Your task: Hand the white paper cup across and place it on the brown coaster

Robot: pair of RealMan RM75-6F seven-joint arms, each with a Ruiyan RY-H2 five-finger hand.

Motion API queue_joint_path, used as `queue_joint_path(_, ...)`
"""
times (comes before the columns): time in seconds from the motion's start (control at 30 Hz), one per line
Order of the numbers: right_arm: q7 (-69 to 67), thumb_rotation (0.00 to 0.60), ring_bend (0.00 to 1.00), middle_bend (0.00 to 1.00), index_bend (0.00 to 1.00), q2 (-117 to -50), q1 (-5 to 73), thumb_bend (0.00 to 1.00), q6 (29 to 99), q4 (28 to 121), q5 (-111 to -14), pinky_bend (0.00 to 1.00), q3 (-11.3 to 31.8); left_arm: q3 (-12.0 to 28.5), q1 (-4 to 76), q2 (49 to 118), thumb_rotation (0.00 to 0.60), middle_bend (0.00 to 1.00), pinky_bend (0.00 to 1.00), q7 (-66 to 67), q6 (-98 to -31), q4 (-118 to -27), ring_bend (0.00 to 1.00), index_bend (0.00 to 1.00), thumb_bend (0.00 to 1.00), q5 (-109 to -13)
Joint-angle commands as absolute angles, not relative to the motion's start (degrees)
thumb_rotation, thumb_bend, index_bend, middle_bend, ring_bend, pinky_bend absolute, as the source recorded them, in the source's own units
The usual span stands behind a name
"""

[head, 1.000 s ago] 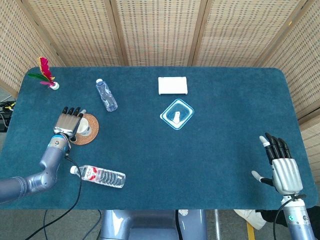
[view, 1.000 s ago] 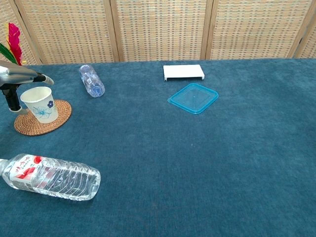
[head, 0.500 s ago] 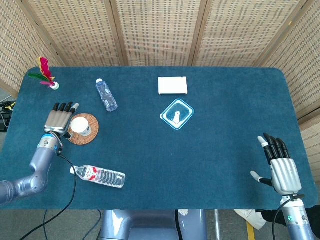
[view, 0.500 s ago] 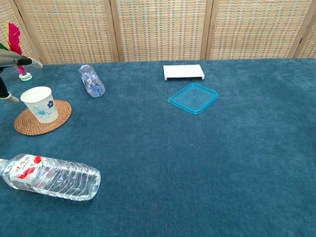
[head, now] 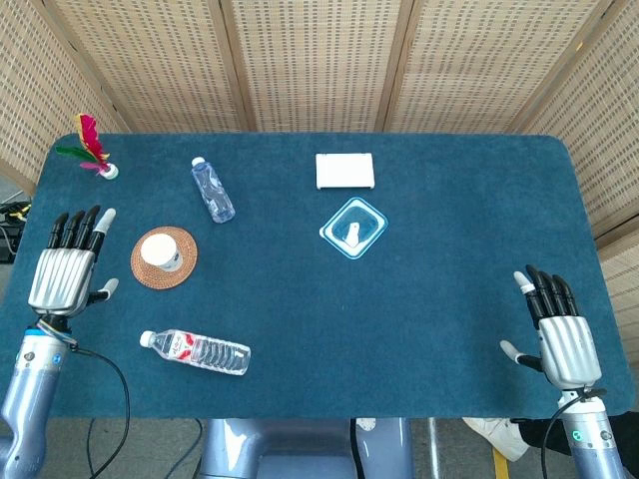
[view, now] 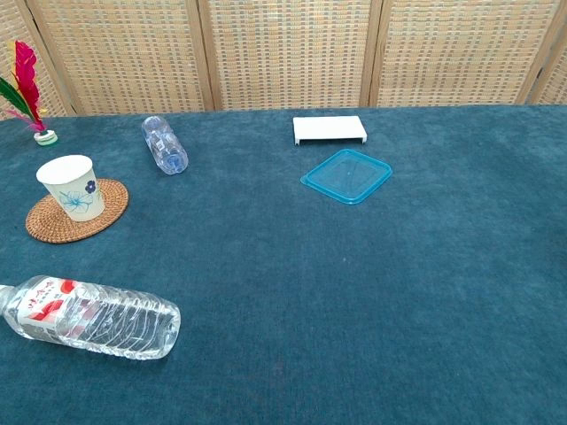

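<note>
The white paper cup [view: 69, 185] stands upright, mouth up, on the round woven brown coaster [view: 76, 211] at the table's nine o'clock side. The left hand [head: 66, 273] hangs just beyond the coaster, flat, fingers spread, holding nothing. The right hand [head: 559, 334], at four o'clock, is likewise splayed and empty.

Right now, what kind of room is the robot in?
Probably a robot practice lab, not a home. A table covered in blue felt stands before woven screens, with practice props laid out: a paper cup on a coaster, water bottles and a blue lid.
</note>
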State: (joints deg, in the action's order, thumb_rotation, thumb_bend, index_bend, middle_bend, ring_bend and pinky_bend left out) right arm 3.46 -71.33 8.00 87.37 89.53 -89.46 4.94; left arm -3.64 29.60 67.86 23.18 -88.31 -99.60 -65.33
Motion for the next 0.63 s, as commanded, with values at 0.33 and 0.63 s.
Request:
queue_joint_path(0.33,5.92,0.600,0.00,0.00,0.03,-72.02,8.14,0.08,87.23,89.56,-89.63,0.00,4.88,-9.69,17.16,74.88,0.600,0.00,0.00,26.17,-95.31,-97.97,0.00,0.00,0.23,-76.55)
queue_joint_path(0.63,6.28,0.600,0.00,0.00,0.03,-71.96,8.09,0.08,87.59,89.78,-89.94,0.00,4.92,-8.36,14.66,74.42,0.600,0.00,0.00,24.59,-95.24,-96.58,0.00,0.00,0.23,-79.48)
